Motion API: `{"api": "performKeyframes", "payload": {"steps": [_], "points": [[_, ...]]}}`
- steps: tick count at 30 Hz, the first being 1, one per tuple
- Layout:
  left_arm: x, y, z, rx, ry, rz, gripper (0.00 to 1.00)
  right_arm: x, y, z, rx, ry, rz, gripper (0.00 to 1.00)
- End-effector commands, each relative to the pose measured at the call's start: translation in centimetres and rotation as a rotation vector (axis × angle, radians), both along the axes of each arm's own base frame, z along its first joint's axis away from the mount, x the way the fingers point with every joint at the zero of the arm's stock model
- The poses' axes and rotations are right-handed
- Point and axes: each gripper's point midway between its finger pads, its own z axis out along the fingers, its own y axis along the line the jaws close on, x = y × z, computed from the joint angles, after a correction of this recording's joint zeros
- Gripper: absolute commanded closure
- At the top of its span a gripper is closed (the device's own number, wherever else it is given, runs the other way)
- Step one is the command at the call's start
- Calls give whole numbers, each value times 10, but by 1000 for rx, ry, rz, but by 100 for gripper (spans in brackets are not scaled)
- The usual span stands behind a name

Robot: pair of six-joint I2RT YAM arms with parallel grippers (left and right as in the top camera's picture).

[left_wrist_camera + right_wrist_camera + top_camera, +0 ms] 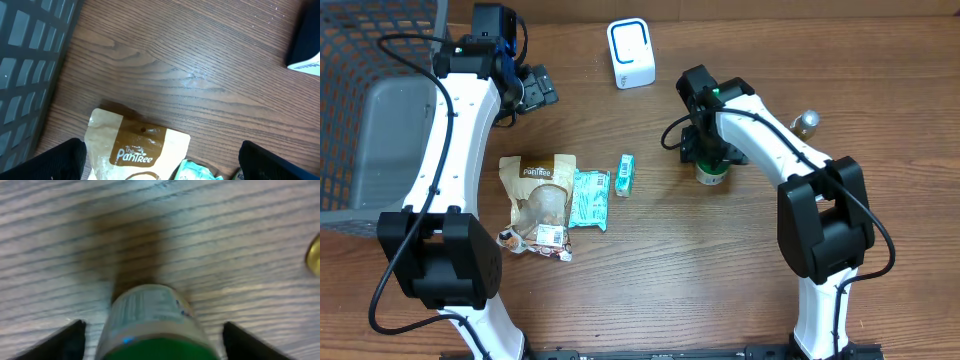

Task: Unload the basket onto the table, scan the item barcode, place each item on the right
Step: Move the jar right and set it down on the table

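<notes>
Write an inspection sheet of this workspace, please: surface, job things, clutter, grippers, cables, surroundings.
Surface: wooden table, no spills seen.
Job's things: scanner upright at far edge; bottle, green cap, standing; pouch, packet and box lying in a row.
Clutter: small metal thing right of the bottle, kind unclear.
Grippers: left gripper open, empty; right gripper open, fingers either side of the bottle, gaps showing.
Cables: black cables along both arms, clear of the items.
Surroundings: basket at left; else nothing seen.
</notes>
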Motion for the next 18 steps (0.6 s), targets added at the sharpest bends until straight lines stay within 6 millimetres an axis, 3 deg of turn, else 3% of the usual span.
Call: {"api": "performKeyframes", "payload": {"steps": [1,5,13,16,18], "points": [[3,-1,12,-9,-33,8,0,3,-4,3,-5,-13,-10,9],[3,-1,12,-10,-33,7,0,9,-2,18,2,-31,-10,7],[3,-1,12,-9,-33,7,0,42,24,82,120,-153,1,7],[3,-1,12,-10,-33,7,0,41,49,85,257,-134,23,21],[3,-1,12,-10,-33,7,0,38,63,82,327,-112,37,43]]}}
